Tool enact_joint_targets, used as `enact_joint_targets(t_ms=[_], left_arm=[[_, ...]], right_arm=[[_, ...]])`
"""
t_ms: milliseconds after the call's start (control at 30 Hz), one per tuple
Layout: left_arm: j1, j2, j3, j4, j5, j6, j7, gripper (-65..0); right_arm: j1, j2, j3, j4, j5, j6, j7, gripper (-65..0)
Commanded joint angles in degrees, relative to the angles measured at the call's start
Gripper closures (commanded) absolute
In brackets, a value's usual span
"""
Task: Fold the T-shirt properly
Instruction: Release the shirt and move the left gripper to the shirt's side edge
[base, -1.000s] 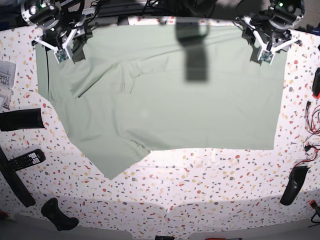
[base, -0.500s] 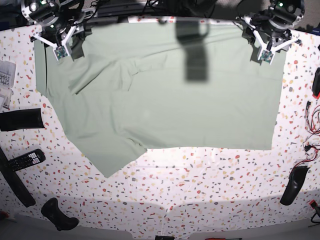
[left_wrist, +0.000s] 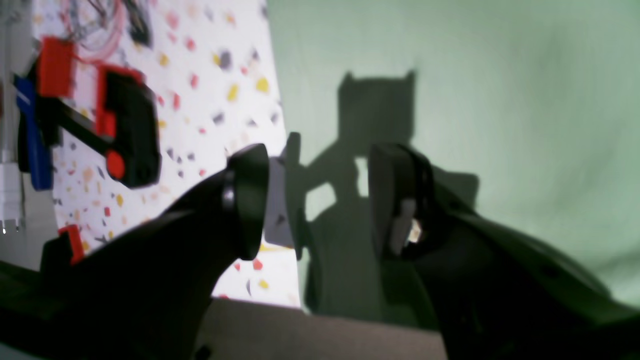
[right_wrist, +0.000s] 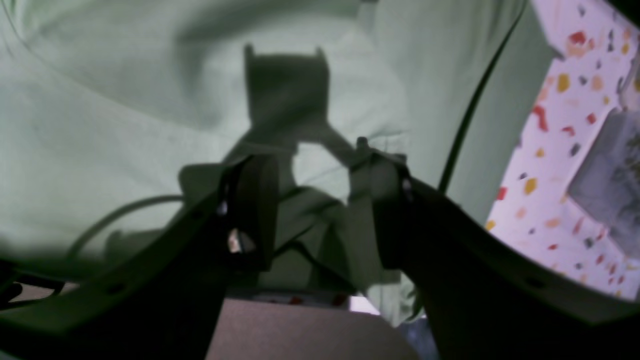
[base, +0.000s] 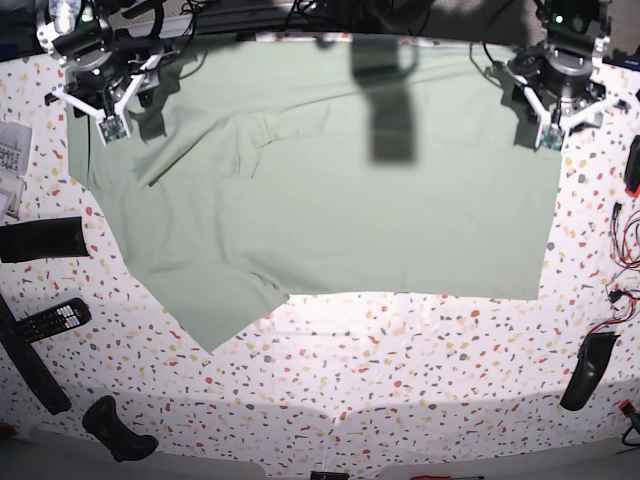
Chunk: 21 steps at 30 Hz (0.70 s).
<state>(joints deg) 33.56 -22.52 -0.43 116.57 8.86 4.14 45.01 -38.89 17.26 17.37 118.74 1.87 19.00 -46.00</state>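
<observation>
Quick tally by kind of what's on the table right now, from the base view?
T-shirt: 1
Remote control: 1
Other black items at the table edges: 4
Grippers, left gripper and right gripper: 2
Total: 8

Two arms at the far edge, left gripper (base: 552, 128) at the far right corner, jaws parted and empty, right gripper (base: 103, 118) at the far left corner, jaws likewise parted, both pointing downward

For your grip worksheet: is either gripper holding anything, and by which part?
Nothing is held. The left gripper and right gripper both stand open above the pale sage-green fabric T-shirt.
</observation>
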Motion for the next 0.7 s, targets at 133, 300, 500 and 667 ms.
enact_joint_targets(t_ms=[133, 300, 500, 667], left_arm=[[-6.6, -0.4, -0.3, 4.2, 0.5, 0.3, -0.9, -29.7], [-19.6, -0.4, -0.3, 1.1, -0.7, -3.0, -5.4, -29.7], [-39.3, -0.4, -0.3, -13.1, -5.6, -8.6, -2.6, -29.7], [-52.8, -0.4, -0.3, -29.1, -12.5, -13.7, -1.4, -29.7]], right_arm=[[2.8, 0.5, 0.3, 4.9, 0.0, -0.5, 1.2, -28.2], [6.6, 0.5, 0.3, 5.8, 0.0, -0.5, 1.0, -28.2], [10.4, 0.5, 0.3, 5.8, 0.0, -0.5, -2.4, -28.2], [12.2, 0.5, 0.3, 5.8, 0.0, -0.5, -4.4, -28.2]])
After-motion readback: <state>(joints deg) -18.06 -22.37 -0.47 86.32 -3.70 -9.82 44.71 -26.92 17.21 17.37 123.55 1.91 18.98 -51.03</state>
